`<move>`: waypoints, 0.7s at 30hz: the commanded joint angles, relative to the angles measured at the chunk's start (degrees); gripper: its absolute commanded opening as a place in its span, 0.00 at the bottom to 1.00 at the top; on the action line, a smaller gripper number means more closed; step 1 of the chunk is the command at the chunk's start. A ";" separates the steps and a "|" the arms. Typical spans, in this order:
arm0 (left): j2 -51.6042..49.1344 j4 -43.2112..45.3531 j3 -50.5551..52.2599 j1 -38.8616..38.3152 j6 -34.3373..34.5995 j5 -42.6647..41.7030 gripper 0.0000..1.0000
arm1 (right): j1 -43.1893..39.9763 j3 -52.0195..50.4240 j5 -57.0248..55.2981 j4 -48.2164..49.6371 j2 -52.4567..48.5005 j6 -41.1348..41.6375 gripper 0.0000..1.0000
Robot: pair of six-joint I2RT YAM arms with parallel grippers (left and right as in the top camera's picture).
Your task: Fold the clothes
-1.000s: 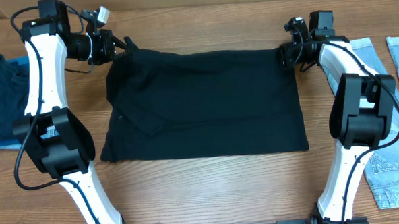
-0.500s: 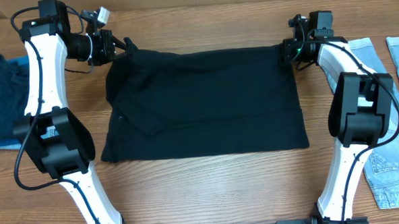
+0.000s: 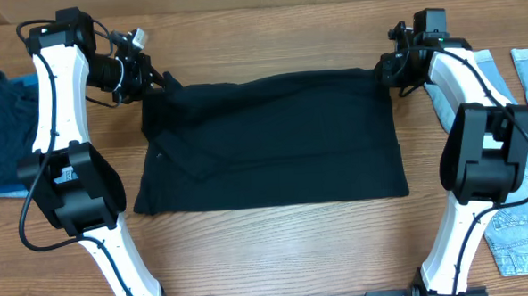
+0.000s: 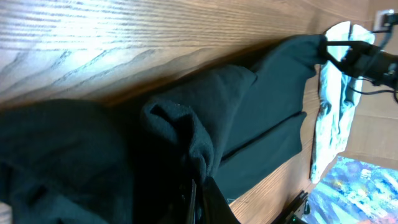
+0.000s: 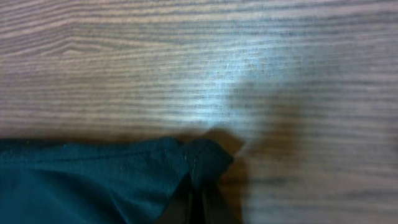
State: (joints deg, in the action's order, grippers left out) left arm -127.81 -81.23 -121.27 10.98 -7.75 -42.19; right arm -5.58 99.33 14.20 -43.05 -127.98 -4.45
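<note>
Clothes [image 3: 272, 139] lie spread on the table [image 3: 277, 246] between my arms, my left gripper [image 3: 156, 79] clamped on the far left corner, my right gripper [image 3: 384, 71], fingers apart a second ago, now pinched on the far right corner, far edge lifted slightly.

Bare strip of table [image 3: 277, 246] in front of black trousers [image 3: 272, 139], btwn the arm bases: free L to R. Another bare strip behind trousers. L side: left arm [image 3: 52, 104] stands btwn trousers & navy cloth [image 3: 0, 133], tight gaps. R side: right arm [image 3: 483, 147] just beside trousers edge, over denim [image 3: 522, 239]. Left gripper [image 3: 158, 78] & right gripper [image 3: 378, 72] clamp trousers' far corners, blocking them.
</note>
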 commanded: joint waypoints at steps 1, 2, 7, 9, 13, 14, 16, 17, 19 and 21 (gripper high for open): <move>1.29 -1.05 -1.05 0.00 -1.42 2.75 0.04 | -0.17 1.31 -0.63 -1.84 2.73 0.24 0.04; 1.29 -1.31 -1.05 0.00 -1.55 3.08 0.04 | -0.17 1.31 -0.61 -2.69 2.75 0.24 0.04; 1.29 -1.62 -1.05 -0.09 -1.90 4.94 0.04 | -0.17 1.60 -0.61 -7.13 3.98 0.24 0.04; 1.29 -2.58 -1.05 -0.09 -1.95 5.42 0.04 | -0.17 2.49 -0.61 -8.00 4.70 0.24 0.04; 1.29 -4.26 -1.05 -0.07 -2.60 5.38 0.04 | -0.17 5.07 -0.61 -9.92 6.19 0.24 0.04; 1.29 -4.83 -1.05 -0.09 -2.60 5.35 0.04 | -0.17 5.97 -0.61 -11.19 6.47 0.24 0.04; 1.29 -6.34 -1.05 -0.07 -2.60 5.38 0.04 | -0.17 7.06 -0.61 -13.29 6.71 0.24 0.04; 1.29 -7.04 -1.05 -0.07 -2.60 5.38 0.04 | -0.17 7.50 -0.59 -14.47 6.80 0.24 0.04; 1.29 -8.90 -1.05 -0.07 -3.02 5.38 0.04 | -0.17 8.02 -0.52 -16.52 6.82 0.24 0.04; 1.29 -10.08 -1.05 -0.07 -3.63 5.38 0.04 | -0.17 8.37 -0.39 -19.04 6.82 0.24 0.04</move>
State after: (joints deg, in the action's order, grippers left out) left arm -127.81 -89.93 -121.27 10.98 -9.26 -37.17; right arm -5.58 105.73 14.15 -60.10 -123.31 -4.49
